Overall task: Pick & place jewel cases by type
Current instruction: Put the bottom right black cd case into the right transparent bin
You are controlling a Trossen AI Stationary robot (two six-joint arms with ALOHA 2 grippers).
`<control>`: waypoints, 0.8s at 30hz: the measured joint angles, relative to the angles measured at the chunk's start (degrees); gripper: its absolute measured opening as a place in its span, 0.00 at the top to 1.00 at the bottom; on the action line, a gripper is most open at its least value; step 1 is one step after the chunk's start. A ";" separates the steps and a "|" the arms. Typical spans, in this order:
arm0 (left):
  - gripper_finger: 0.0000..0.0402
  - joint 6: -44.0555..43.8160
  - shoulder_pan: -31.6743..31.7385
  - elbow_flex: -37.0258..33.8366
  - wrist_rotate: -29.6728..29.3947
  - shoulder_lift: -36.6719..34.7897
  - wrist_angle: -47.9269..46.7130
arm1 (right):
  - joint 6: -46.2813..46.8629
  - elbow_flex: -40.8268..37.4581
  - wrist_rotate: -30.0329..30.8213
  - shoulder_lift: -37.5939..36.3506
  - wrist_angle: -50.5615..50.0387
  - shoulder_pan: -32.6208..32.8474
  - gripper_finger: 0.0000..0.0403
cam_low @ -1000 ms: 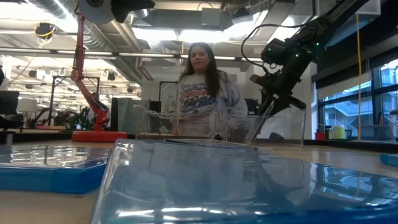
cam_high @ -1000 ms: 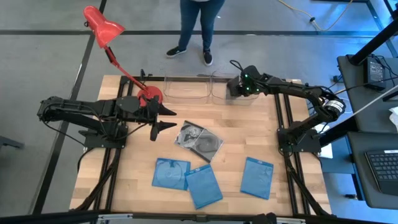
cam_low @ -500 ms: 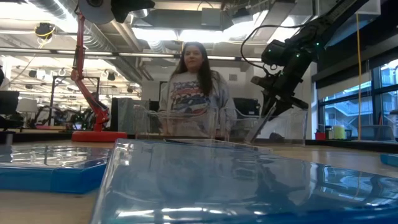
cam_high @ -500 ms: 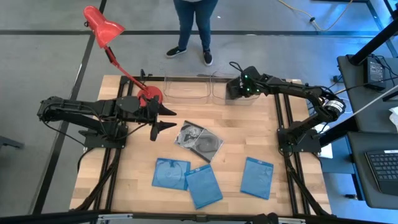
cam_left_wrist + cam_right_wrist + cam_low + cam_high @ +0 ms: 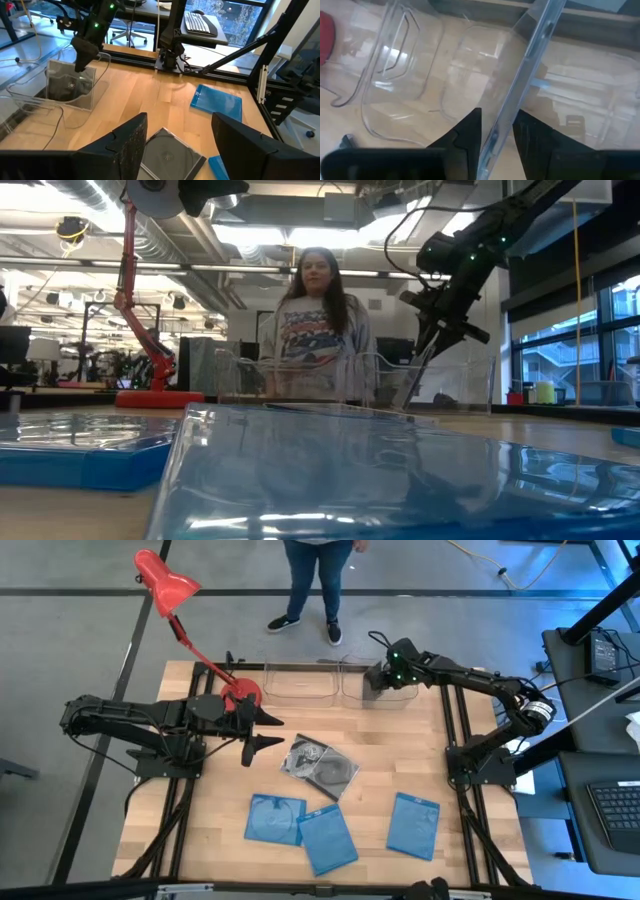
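Holding clear case (image 5: 520,75) edge-on, right gripper (image 5: 495,131) clamped over tray (image 5: 385,690), upper centre. Case rigid, thin, slick, crack-prone; grip edges. Left gripper (image 5: 175,135) apart, idle mid-left.

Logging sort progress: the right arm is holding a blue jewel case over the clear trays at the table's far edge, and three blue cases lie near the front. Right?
Not quite. The case in the right gripper is a clear jewel case, not blue; the right wrist view shows it edge-on between the jaws. The rest holds: it hangs over the clear trays at the far edge, and three blue cases lie near the front in the high view.
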 joint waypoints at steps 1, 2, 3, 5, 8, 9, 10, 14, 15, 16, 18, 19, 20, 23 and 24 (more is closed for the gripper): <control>0.45 0.00 0.00 0.00 0.00 0.00 0.00 | 0.12 0.12 0.45 0.00 -0.10 0.00 0.72; 0.45 0.00 0.00 0.00 0.00 0.00 0.00 | 0.23 0.16 0.71 0.00 -0.15 0.00 0.72; 0.45 0.00 0.01 0.00 0.02 0.00 0.00 | 0.25 0.16 0.81 0.00 -0.19 -0.02 0.72; 0.45 0.00 -0.01 0.00 0.00 0.00 -0.02 | 0.18 0.16 1.08 0.00 -0.33 -0.02 0.72; 0.46 0.00 0.01 0.00 0.00 0.00 -0.66 | 0.12 0.16 2.68 0.00 -1.65 -0.09 0.72; 0.46 0.00 0.00 0.00 0.00 0.00 -1.01 | 0.02 0.16 3.08 0.00 -2.11 -0.19 0.72; 0.46 0.00 -0.01 0.00 0.02 0.00 -1.33 | -0.12 0.16 3.55 0.00 -2.58 -0.34 0.72; 0.45 0.00 0.00 0.00 0.01 0.00 -2.19 | -1.42 0.16 3.92 0.00 -3.47 -0.52 0.72; 0.45 0.00 0.00 0.00 0.00 0.00 -2.19 | -1.50 0.16 4.23 0.00 -3.47 -0.50 0.72; 0.45 0.00 -0.01 0.00 0.02 0.00 -2.16 | -1.56 0.16 4.66 0.00 -3.49 -0.50 0.72; 0.45 0.00 0.01 0.00 0.00 0.00 -2.19 | -1.88 0.16 5.77 0.00 -3.47 -0.48 0.72; 0.45 0.00 -0.01 0.00 0.00 0.00 -2.19 | -2.65 0.18 6.23 0.00 -3.49 -0.49 0.72; 0.46 0.00 -0.01 0.00 0.00 0.00 -2.19 | -3.15 0.18 6.82 0.00 -3.52 -0.50 0.72; 0.46 0.00 -0.01 0.00 0.00 0.00 -2.80 | -4.24 0.18 8.91 0.00 -4.05 -0.50 0.72; 0.46 0.00 -0.01 0.00 0.00 0.00 -3.07 | -4.36 0.18 9.55 0.00 -4.25 -0.50 0.72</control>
